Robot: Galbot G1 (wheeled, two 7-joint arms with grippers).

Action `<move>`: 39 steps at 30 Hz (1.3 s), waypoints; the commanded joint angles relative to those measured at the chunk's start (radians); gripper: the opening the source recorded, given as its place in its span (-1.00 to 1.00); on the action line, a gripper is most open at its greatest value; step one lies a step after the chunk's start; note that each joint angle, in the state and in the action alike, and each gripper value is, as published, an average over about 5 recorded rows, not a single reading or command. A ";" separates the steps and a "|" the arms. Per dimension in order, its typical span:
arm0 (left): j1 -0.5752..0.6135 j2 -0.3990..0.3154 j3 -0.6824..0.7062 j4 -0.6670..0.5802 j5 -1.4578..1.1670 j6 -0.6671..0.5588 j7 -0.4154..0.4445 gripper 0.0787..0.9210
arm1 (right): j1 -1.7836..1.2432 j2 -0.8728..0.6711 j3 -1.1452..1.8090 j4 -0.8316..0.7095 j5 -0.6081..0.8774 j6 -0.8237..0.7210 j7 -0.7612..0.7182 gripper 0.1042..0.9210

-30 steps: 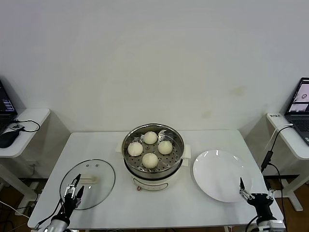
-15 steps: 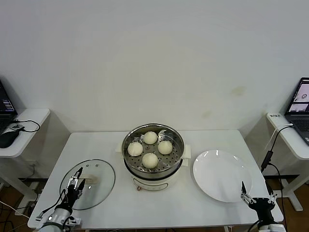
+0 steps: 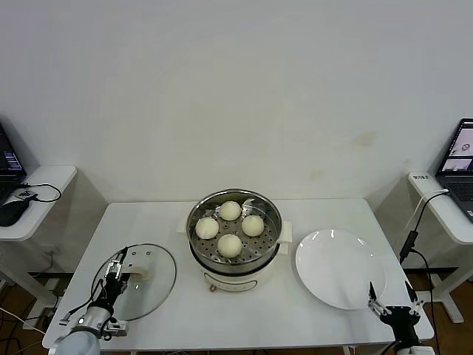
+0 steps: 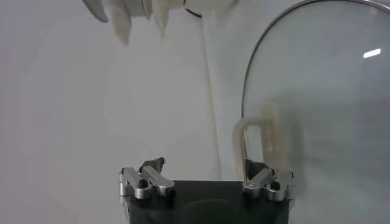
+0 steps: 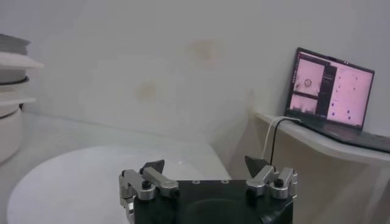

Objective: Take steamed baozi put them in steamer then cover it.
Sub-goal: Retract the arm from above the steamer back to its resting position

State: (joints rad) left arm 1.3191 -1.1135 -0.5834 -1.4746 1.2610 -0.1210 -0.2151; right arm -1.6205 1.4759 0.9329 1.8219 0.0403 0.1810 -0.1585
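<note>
The steamer (image 3: 272, 237) stands mid-table on its cream base, uncovered. Four baozi lie on its perforated tray: one at the back (image 3: 230, 211), one on the left (image 3: 207, 228), one on the right (image 3: 253, 225) and one at the front (image 3: 230, 245). The glass cover (image 3: 151, 292) lies flat on the table to the left, handle (image 3: 138, 275) up. It also shows in the left wrist view (image 4: 317, 91) with its handle (image 4: 268, 128). My left gripper (image 3: 118, 266) is open over the cover's left part, beside the handle and not gripping it (image 4: 204, 167). My right gripper (image 3: 389, 302) is open and empty at the front right corner (image 5: 204, 164).
An empty white plate (image 3: 340, 268) lies right of the steamer and shows in the right wrist view (image 5: 91, 176). Side desks with laptops (image 3: 460, 166) stand at both sides, with one laptop in the right wrist view (image 5: 332, 91). A cable (image 3: 410, 240) hangs off the right edge.
My left gripper has moved forward over the cover toward its handle. My right gripper has drawn back toward the table's front edge.
</note>
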 commanded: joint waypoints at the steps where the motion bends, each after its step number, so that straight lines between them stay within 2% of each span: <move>1: -0.050 -0.001 0.008 0.058 0.000 -0.002 -0.006 0.77 | -0.002 0.001 -0.001 -0.006 -0.008 0.002 -0.001 0.76; 11: -0.063 -0.004 0.021 0.084 -0.012 -0.005 -0.009 0.72 | -0.002 0.003 -0.012 -0.012 -0.020 0.002 -0.003 0.76; 20: -0.053 -0.005 0.021 0.097 -0.025 -0.002 -0.015 0.15 | 0.002 0.001 -0.017 -0.015 -0.023 0.001 -0.004 0.76; 29: -0.028 -0.009 0.006 0.076 -0.062 0.003 -0.064 -0.47 | 0.005 0.001 -0.025 -0.015 -0.026 0.008 -0.004 0.76; 34: 0.028 -0.006 -0.027 -0.011 -0.067 0.024 -0.073 -0.79 | 0.005 -0.002 -0.031 -0.012 -0.026 0.010 -0.004 0.76; 39: 0.120 -0.001 -0.089 -0.171 -0.065 0.081 -0.052 -0.84 | 0.008 -0.004 -0.035 -0.009 -0.029 0.009 -0.005 0.76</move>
State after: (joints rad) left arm 1.3241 -1.1183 -0.6022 -1.4436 1.2037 -0.0993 -0.2709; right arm -1.6141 1.4731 0.9004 1.8107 0.0127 0.1890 -0.1635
